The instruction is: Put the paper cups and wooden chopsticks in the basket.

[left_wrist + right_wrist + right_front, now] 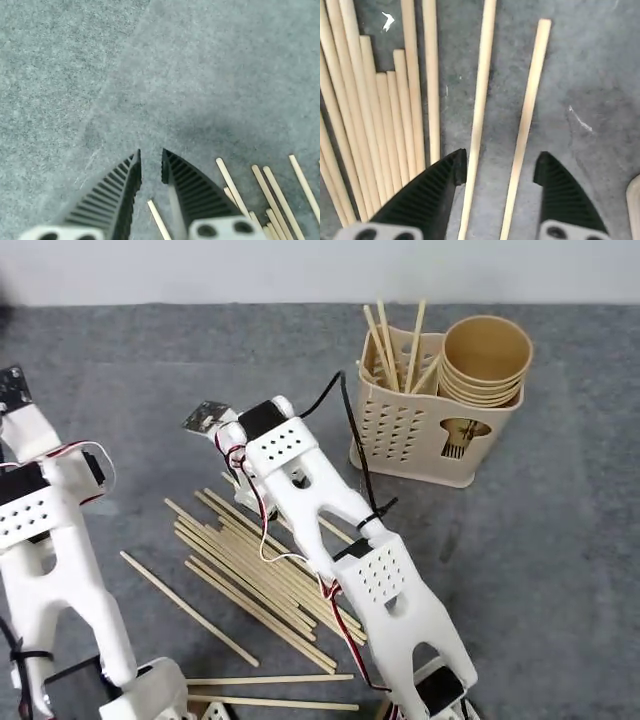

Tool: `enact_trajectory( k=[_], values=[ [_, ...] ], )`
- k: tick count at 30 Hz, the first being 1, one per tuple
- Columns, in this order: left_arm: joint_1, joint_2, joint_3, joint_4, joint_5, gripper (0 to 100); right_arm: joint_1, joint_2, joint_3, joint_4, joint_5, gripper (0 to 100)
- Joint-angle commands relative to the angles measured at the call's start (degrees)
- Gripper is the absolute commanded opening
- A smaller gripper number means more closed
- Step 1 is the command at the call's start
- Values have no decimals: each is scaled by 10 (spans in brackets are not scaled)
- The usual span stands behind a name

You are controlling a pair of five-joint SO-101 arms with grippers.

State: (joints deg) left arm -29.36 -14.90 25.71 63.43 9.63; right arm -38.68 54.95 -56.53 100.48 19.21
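Black ribbed jaws of our right gripper (501, 157) stand wide apart over two pale wooden chopsticks (481, 75); our left gripper (150, 155) is barely parted above grey carpet (200, 75). Beyond, a cream perforated basket (400, 430) holds stacked tan paper cups (487, 360).

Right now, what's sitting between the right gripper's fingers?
Two wooden chopsticks, side by side with a gap between them, run through the right gripper between its open fingers. The right wrist view shows it.

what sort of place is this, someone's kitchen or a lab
Most likely a robot test bench, not a kitchen: two white robot arms stand on a grey mat, with loose chopsticks and a basket of paper cups laid out as practice things.
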Motion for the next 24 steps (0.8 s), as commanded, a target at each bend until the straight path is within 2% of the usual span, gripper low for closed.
enact_trajectory(
  k=[1, 10, 17, 24],
  values=[
    [-1, -27, -4, -16, -1, 65, -3, -7, -4, 1, -6, 262],
    [-1, -27, -4, -16, -1, 65, 1, 53, -4, -11, -6, 251],
    [-1, -27, -4, -16, -1, 64, -2, 84, -4, -64, -4, 16],
    [-1, -27, 1, -16, -1, 64, -3, 82, -4, -63, -4, 8]
  ],
)
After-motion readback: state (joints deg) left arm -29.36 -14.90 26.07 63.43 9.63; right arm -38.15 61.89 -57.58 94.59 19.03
